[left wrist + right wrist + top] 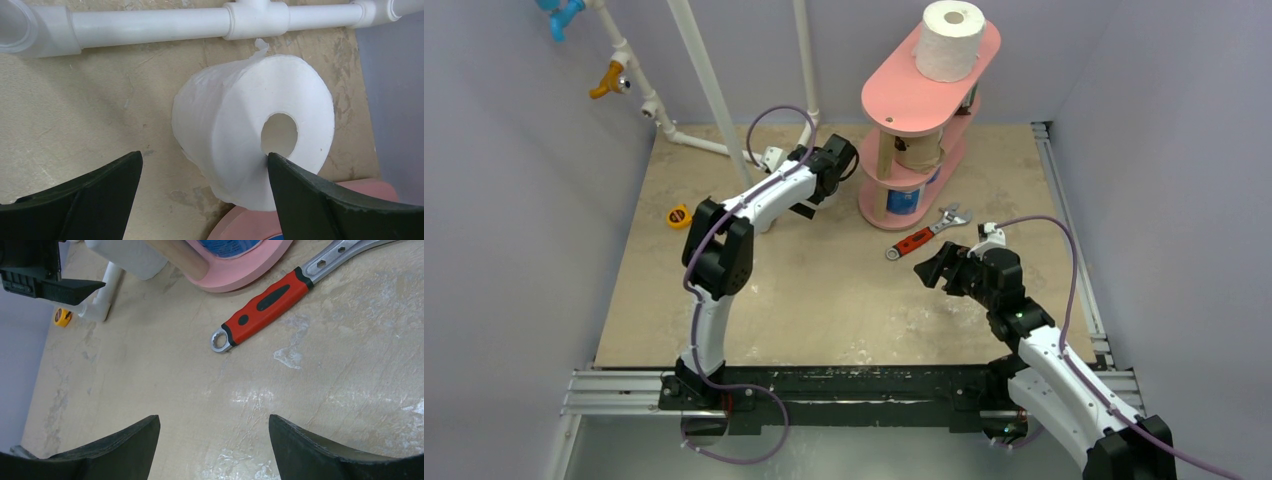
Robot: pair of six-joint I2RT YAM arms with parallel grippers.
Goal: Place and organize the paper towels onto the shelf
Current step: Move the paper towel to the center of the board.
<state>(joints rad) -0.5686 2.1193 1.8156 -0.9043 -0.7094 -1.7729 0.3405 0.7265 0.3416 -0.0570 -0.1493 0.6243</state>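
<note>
The left gripper [205,157] is spread wide, and a white paper towel roll [235,125] stands upright on the surface [75,125] just ahead, between the white pipe [150,25] and the foot of the pink shelf [240,225]; I think it lines up to take this roll. The right gripper [215,420], also spread and holding nothing, hovers near the red-handled wrench [265,310], probably to leave room. Another white roll [951,40] stands on the top board
</note>
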